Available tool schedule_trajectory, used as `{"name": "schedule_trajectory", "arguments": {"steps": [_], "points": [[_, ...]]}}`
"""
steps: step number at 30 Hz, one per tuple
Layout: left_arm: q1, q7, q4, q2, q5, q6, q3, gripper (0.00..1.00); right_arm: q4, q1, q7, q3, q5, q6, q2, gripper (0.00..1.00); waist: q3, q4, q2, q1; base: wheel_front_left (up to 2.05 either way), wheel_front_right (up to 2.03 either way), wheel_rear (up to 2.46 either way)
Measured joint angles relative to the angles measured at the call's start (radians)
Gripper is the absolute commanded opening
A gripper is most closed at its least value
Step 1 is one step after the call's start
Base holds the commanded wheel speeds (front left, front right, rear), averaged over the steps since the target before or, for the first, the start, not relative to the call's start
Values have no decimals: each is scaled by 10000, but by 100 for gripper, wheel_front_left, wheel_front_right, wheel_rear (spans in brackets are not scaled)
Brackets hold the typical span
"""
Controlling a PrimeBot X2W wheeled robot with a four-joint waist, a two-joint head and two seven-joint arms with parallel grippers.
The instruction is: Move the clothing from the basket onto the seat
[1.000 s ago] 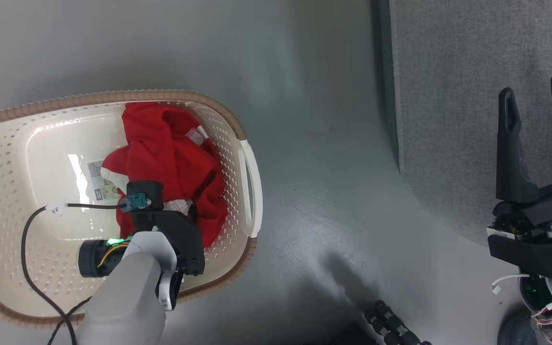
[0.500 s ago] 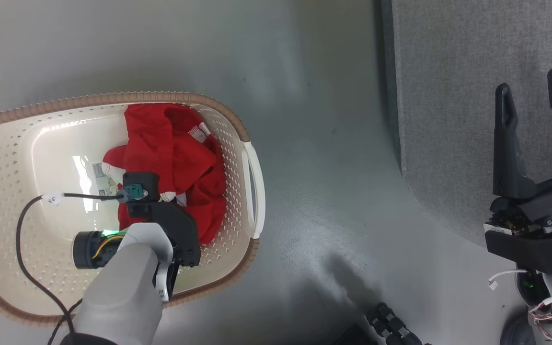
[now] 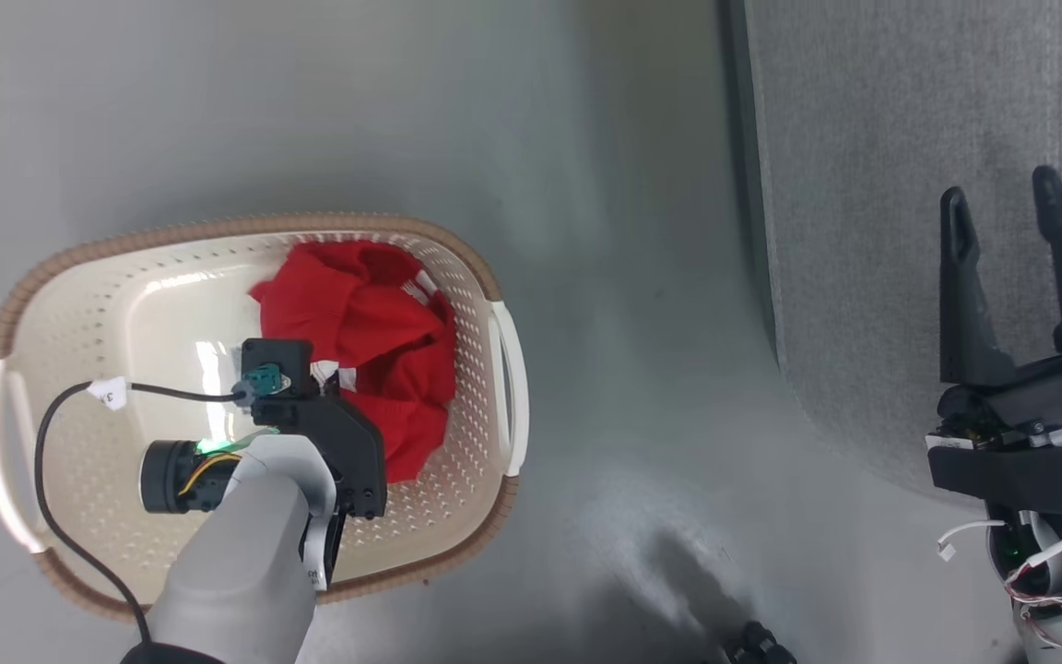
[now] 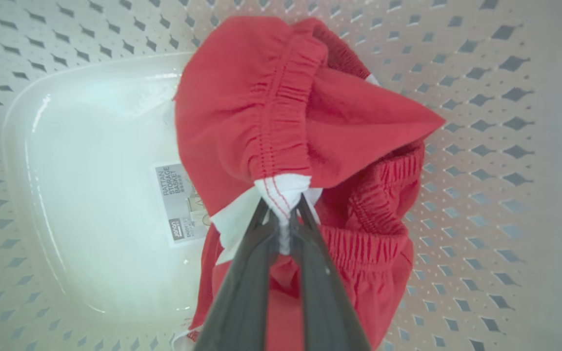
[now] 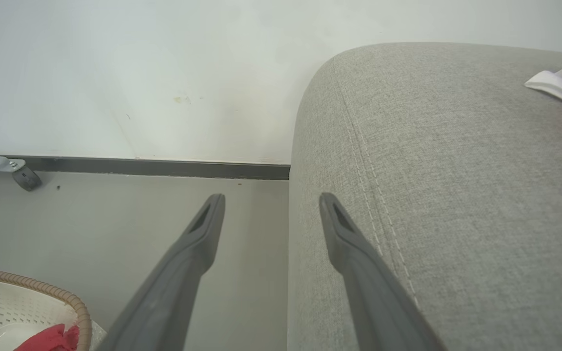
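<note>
Bright red clothing [image 3: 365, 332] lies bunched in the right half of the cream basket [image 3: 245, 224] on the floor. In the left wrist view my left gripper [image 4: 283, 207] is shut on a white-trimmed fold of the clothing [image 4: 271, 117], which hangs gathered inside the basket. In the head view the dark wrist block hides the left fingers. My right gripper [image 3: 1001, 189] stands open and holds nothing, over the near left corner of the grey seat [image 3: 909, 111]. In the right wrist view the right gripper [image 5: 272, 197] straddles the corner edge of the seat [image 5: 456, 170], with the basket [image 5: 27, 285] and clothing [image 5: 51, 339] at lower left.
Grey floor separates basket and seat. A white wall with a dark baseboard [image 5: 164, 168] stands behind, with a caster wheel [image 5: 22, 178] at left. A white and pink item [image 5: 561, 83] lies on the seat's far right. A label sticker [image 4: 178, 202] sits on the basket floor.
My left gripper has shut on the white-trimmed fold, and the clothing has gathered into a tighter bunch. The head camera has shifted, so the basket sits lower and further right in view.
</note>
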Motion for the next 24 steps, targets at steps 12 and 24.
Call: {"name": "schedule_trajectory", "arguments": {"steps": [12, 24], "points": [[748, -1099, -313, -25, -188, -311, -341, 0, 1237, -12, -42, 215, 6, 52, -4, 100, -1339, 462, -1, -1, 0, 0, 0], [1567, -1816, -765, -58, -623, -391, -276, 0, 2284, 325, -50, 234, 178, 111, -150, 100, -3060, 992, -1, -1, 0, 0, 0]]}}
